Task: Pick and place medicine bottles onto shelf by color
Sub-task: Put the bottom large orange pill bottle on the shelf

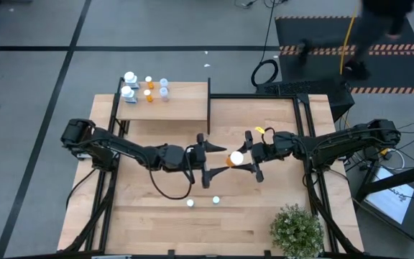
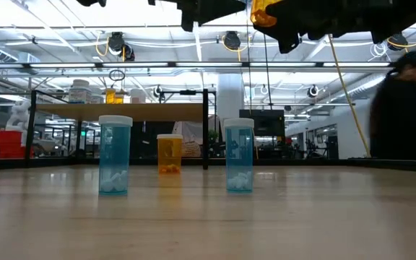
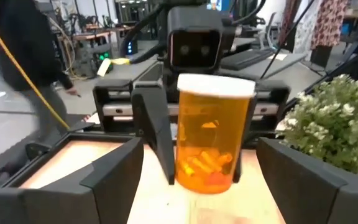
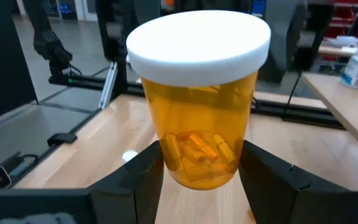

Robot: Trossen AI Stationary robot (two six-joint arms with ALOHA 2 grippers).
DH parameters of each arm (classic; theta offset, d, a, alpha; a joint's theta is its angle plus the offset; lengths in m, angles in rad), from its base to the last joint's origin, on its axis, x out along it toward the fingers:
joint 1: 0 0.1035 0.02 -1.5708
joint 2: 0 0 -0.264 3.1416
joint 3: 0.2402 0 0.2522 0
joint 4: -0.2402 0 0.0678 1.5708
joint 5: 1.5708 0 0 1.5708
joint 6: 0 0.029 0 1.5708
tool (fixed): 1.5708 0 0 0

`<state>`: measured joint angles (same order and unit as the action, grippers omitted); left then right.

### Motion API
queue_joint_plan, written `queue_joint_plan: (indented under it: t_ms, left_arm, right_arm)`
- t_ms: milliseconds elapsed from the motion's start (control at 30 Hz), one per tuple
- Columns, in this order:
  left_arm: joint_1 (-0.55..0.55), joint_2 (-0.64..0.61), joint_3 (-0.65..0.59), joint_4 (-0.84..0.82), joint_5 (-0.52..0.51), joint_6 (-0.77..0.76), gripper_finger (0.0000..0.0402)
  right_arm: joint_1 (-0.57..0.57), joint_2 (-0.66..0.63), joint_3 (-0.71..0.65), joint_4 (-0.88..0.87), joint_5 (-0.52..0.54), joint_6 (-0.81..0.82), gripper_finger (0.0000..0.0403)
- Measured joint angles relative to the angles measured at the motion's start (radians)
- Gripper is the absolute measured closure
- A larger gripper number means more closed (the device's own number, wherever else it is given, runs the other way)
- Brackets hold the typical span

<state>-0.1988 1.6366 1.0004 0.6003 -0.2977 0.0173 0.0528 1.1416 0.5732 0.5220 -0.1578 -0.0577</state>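
The right gripper (image 1: 244, 160) is pinching the orange pill bottle (image 1: 235, 157) above mid-table while the left gripper (image 1: 208, 160) is facing it with fingers spread wide and empty, so the right arm should be keeping the bottle upright toward the left gripper.

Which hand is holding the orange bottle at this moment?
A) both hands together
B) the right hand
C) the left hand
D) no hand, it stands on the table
B: the right hand has its fingers closed on the orange bottle, while the left hand stands open, its fingers on either side of the bottle and apart from it.
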Motion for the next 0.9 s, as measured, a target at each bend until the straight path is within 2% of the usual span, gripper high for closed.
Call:
queue_joint_plan:
  t_ms: [100, 233, 300, 433, 600, 667, 900]
  left_arm:
    - [-0.004, -0.008, 0.0, 0.004, -0.026, 0.001, 0.0098]
    - [-0.018, -0.039, 0.025, -0.065, -0.11, 0.008, 0.0093]
    - [-0.026, -0.059, 0.061, -0.185, -0.141, 0.007, 0.0085]
    - [-0.028, -0.059, 0.233, -0.459, -0.141, -0.021, 0.0062]
    - [-0.024, 0.007, 0.424, -0.718, -0.14, -0.023, 0.0038]
    - [-0.018, 0.034, 0.463, -0.714, -0.136, -0.023, 0.0035]
    - [-0.017, 0.116, 0.469, -0.671, -0.145, 0.008, 0.0037]
  right_arm:
    - [0.0, 0.0, 0.0, -0.028, 0.0, -0.01, 0.0219]
    - [-0.001, 0.0, 0.0, -0.064, 0.028, -0.011, 0.0219]
    - [-0.002, 0.001, 0.0, -0.068, 0.03, -0.01, 0.0219]
    - [-0.002, 0.002, 0.0, -0.072, 0.032, -0.01, 0.0218]
    - [-0.006, 0.005, 0.0, -0.095, 0.079, -0.01, 0.0218]
    - [-0.009, 0.006, 0.0, -0.099, 0.097, -0.008, 0.0218]
    - [-0.015, 0.006, -0.001, -0.111, 0.118, -0.007, 0.0218]
